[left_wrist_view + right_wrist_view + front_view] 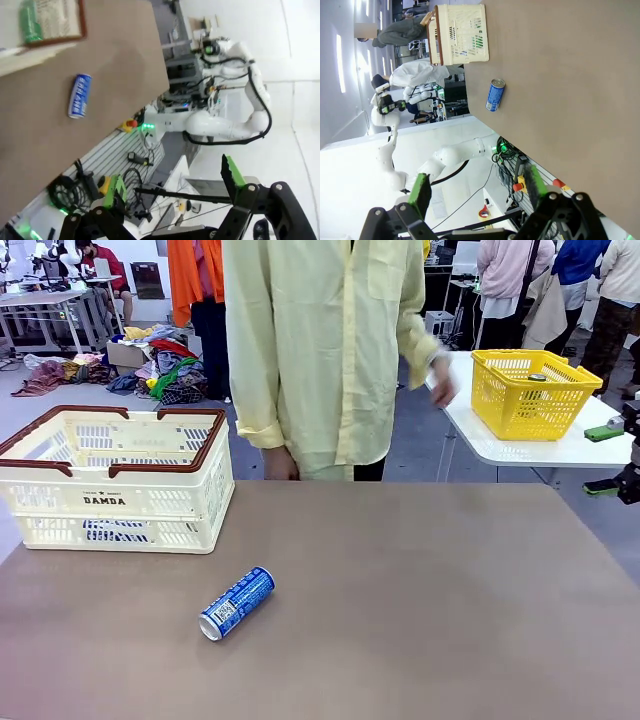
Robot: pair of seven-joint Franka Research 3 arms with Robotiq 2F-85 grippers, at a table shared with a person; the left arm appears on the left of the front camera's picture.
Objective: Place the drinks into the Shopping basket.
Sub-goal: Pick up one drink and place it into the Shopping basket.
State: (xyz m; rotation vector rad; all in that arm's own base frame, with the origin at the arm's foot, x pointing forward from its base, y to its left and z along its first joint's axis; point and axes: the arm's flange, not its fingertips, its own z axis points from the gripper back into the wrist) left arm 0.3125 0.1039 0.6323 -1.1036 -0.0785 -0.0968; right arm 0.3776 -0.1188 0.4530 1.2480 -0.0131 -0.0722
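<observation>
- Blue can [237,603]: lying on its side on the table [420,620], lower left of centre in the front view, near the Shopping basket [115,502] but apart from it.
- Judged light, stiff, slick and prone to rolling; grip across mid-body.
- Left end effector [172,180], right end effector [477,190]: jaws wide, empty.

yellow basket [520,405] on white side table [468,428] | clothes pile [165,372] on floor

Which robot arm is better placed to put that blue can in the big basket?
Probably the left. The blue can lies on the robot's left half of the table, near the Shopping basket. The left fingers and right fingers both stand open, far from the can.
</observation>
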